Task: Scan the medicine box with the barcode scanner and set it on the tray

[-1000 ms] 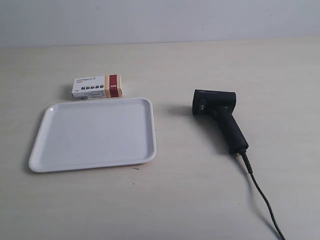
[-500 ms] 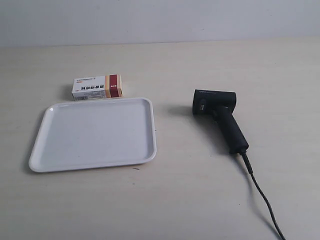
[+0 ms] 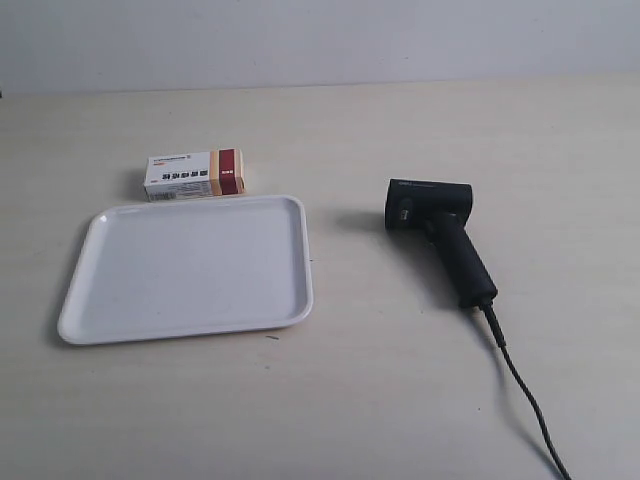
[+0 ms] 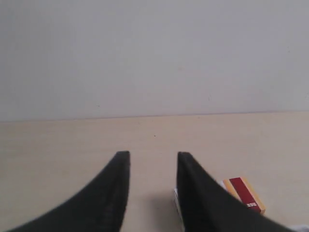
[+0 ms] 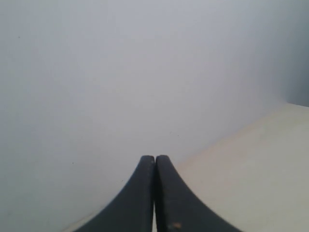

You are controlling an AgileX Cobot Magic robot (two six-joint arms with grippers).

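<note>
The medicine box (image 3: 195,174) lies on the table just behind the tray's (image 3: 290,215) far edge, its red and tan bands toward the scanner side. The black barcode scanner (image 3: 440,232) lies on its side further along, handle toward the camera, cable (image 3: 525,395) trailing off. No arm shows in the exterior view. In the left wrist view my left gripper (image 4: 153,155) stands open over bare table, and the medicine box (image 4: 244,192) peeks out beside one finger (image 4: 193,188). My right gripper (image 5: 155,158) is shut on nothing, facing the wall.
A pale wall (image 3: 320,40) rises behind the light wooden table (image 3: 350,400). The scanner's cable runs off the table's near edge in the exterior view.
</note>
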